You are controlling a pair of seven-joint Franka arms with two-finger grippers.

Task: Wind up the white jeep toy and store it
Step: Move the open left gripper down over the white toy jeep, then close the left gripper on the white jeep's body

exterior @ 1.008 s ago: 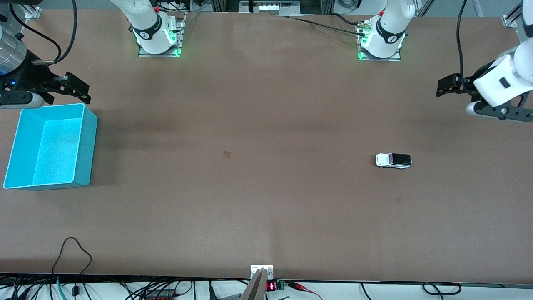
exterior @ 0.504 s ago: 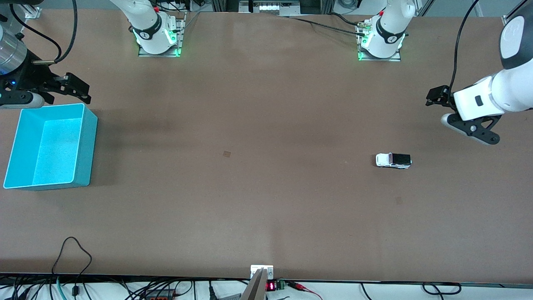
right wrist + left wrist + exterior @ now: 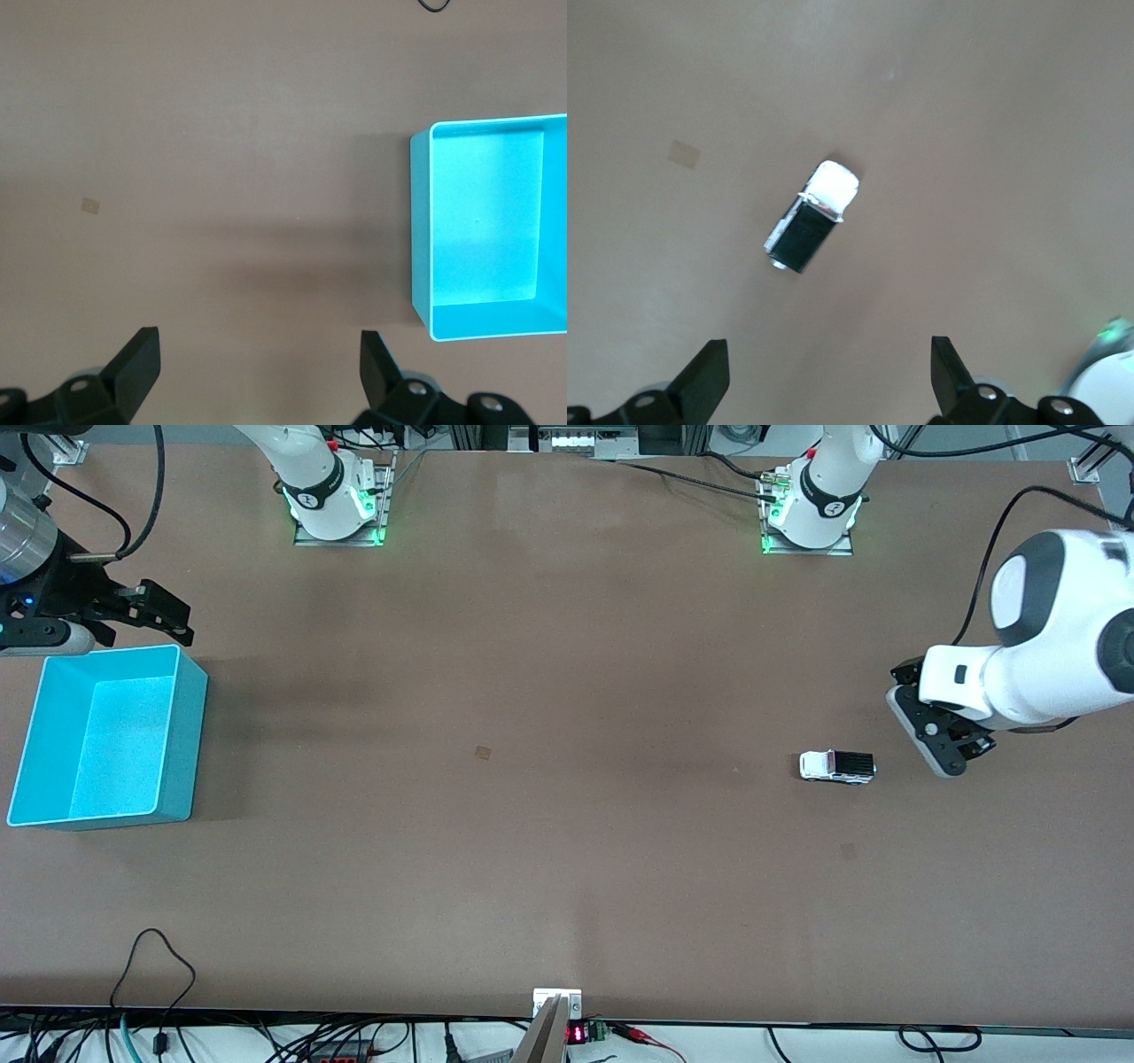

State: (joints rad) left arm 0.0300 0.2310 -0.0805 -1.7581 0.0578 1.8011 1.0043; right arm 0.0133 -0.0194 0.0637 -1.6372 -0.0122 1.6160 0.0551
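Observation:
The white jeep toy (image 3: 836,766) stands on the brown table toward the left arm's end, its black ribbed rear pointing to that end. My left gripper (image 3: 921,722) hangs open and empty over the table just beside the jeep's rear. In the left wrist view the jeep (image 3: 811,217) lies ahead of the open left gripper (image 3: 828,354), apart from both fingers. My right gripper (image 3: 111,624) waits open and empty above the rim of the turquoise bin (image 3: 182,735). In the right wrist view the right gripper (image 3: 259,345) is open over bare table beside the empty bin (image 3: 421,230).
A small tape patch (image 3: 483,752) marks the table's middle and another (image 3: 848,851) lies nearer the front camera than the jeep. Cables and a small display (image 3: 576,1034) run along the table's front edge. The arm bases (image 3: 808,518) stand at the back.
The left arm has swung in from the table's end and down toward the jeep, its gripper now close beside it. The jeep, the bin and the right arm have not moved.

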